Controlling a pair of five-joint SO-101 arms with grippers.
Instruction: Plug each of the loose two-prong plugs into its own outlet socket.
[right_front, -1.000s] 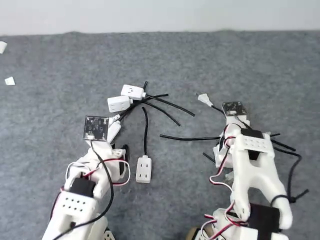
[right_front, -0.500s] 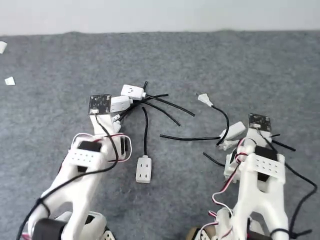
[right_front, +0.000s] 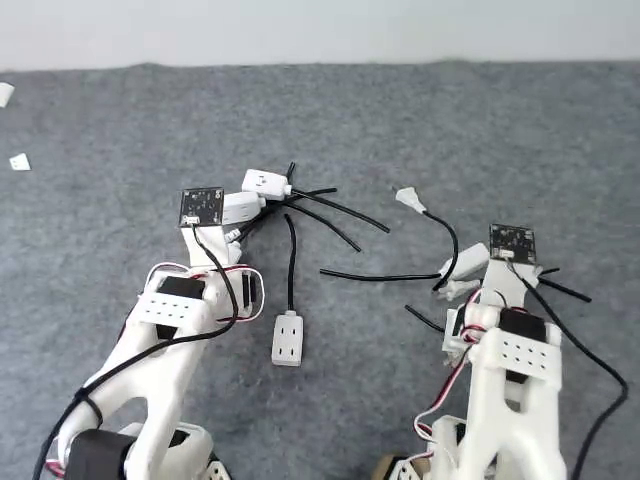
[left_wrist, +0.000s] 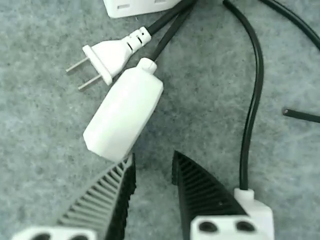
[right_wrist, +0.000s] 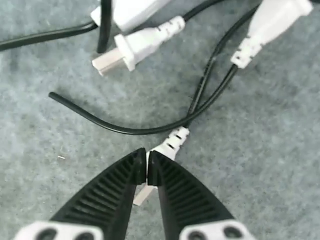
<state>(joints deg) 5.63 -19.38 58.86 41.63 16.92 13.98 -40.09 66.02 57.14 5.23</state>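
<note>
Plug (right_wrist: 167, 145) looks light and hard on a springy cord, right jaws shut, empty, over it; left jaws spread, empty, by socket (left_wrist: 125, 112).

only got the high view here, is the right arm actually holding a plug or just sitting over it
Observer: just sitting over it. In the right wrist view the right gripper has its fingers shut, empty, over a small white plug.
Operator: ok and the left one
Observer: the left gripper is open with nothing in it; a white outlet socket lies just ahead of its fingertips.
Operator: any loose plug near that
Observer: yes, a two-prong plug lies right beside that socket, prongs bare, not inserted.
</note>
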